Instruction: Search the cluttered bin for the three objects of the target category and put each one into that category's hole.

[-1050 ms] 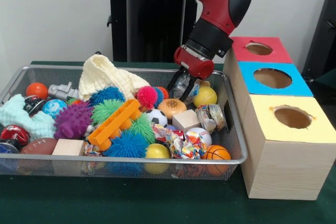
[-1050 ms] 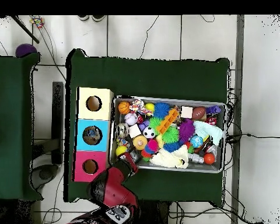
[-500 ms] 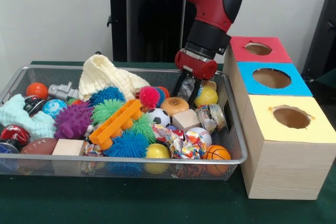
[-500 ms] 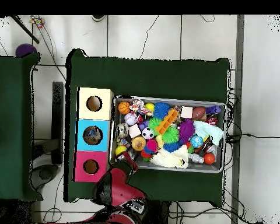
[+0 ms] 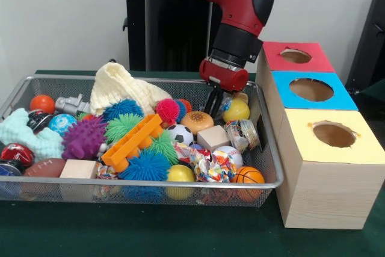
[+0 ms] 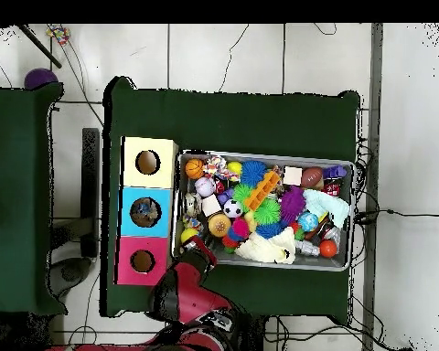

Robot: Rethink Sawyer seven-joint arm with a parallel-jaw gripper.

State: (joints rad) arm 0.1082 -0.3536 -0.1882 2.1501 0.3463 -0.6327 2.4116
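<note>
Yellow ball (image 5: 235, 111) sits just beside the jaws — whether they grip anything, I cannot tell.

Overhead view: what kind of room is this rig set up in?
Probably a robotics lab. Green-covered table on a tiled floor strewn with cables, a wire bin of mixed toys, and three wooden boxes with holes, topped red, blue and yellow.

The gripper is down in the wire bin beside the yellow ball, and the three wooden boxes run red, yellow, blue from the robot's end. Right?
Not quite. The order is red-topped wooden box, blue-topped box, then yellow-topped box: blue sits in the middle, as the front view shows. The rest holds: the gripper is down in the wire mesh bin beside the yellow ball.
</note>
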